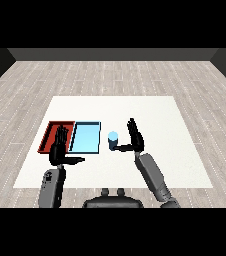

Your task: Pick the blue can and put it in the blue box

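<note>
Two shallow rectangular trays, red [50, 135] and light blue [85, 137], lie on my white counter [160, 115]; the small blue cylindrical can [113, 140] stands just right of the light blue tray, my right hand [136, 140] beside it, fingers straight; left hand [61, 148] fingers spread over the red tray.

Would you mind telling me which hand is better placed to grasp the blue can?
The right hand: it is open right beside the blue can. The left hand is over by the red tray.

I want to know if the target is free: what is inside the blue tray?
The blue tray shows only its bare light blue floor. The blue can stands on the table to its right, outside it. Nothing covers the tray.
</note>
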Motion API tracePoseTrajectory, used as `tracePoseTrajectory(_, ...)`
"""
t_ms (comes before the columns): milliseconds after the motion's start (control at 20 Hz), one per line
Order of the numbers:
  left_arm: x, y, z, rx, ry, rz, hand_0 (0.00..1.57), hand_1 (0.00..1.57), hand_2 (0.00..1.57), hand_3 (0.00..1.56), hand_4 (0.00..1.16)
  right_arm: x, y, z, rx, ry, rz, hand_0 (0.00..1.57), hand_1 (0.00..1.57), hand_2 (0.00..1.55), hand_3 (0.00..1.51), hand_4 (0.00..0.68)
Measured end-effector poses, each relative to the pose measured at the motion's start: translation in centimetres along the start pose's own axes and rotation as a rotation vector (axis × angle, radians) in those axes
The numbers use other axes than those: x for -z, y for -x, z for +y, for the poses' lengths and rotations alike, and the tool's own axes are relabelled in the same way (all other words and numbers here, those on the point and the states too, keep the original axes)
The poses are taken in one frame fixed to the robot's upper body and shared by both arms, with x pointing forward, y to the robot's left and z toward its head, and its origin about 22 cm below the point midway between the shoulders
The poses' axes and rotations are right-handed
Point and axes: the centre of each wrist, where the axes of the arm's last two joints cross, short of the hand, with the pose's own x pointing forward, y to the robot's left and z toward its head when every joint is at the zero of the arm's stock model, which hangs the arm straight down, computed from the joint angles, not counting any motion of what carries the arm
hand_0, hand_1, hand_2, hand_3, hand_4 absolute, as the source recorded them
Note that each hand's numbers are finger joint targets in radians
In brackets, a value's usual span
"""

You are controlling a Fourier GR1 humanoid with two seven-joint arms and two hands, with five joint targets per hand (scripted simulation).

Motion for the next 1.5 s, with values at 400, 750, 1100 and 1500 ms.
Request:
tracePoseTrajectory(400, 0.5, -0.3, 0.8, -0.001, -0.009, -0.001, 0.00, 0.00, 0.00, 0.00, 0.00, 0.5, 2.9, 0.7, 0.068, 0.032, 0.036, 0.00, 0.00, 0.00, 0.00, 0.000)
tracePoseTrajectory(750, -0.4, -0.1, 0.5, -0.009, -0.007, -0.005, 0.00, 0.00, 0.00, 0.00, 0.00, -0.2, 4.7, 0.9, 0.102, 0.045, 0.068, 0.00, 0.00, 0.00, 0.00, 0.000)
tracePoseTrajectory(1100, 0.2, 0.0, 0.2, -0.006, -0.006, -0.005, 0.00, 0.00, 0.00, 0.00, 0.00, -0.8, 6.4, 2.0, 0.123, 0.054, 0.092, 0.00, 0.00, 0.00, 0.00, 0.000)
tracePoseTrajectory(1500, 0.1, -0.2, 1.1, -0.012, -0.011, -0.003, 0.00, 0.00, 0.00, 0.00, 0.00, 1.1, 7.2, 2.9, 0.149, 0.048, 0.111, 0.00, 0.00, 0.00, 0.00, 0.000)
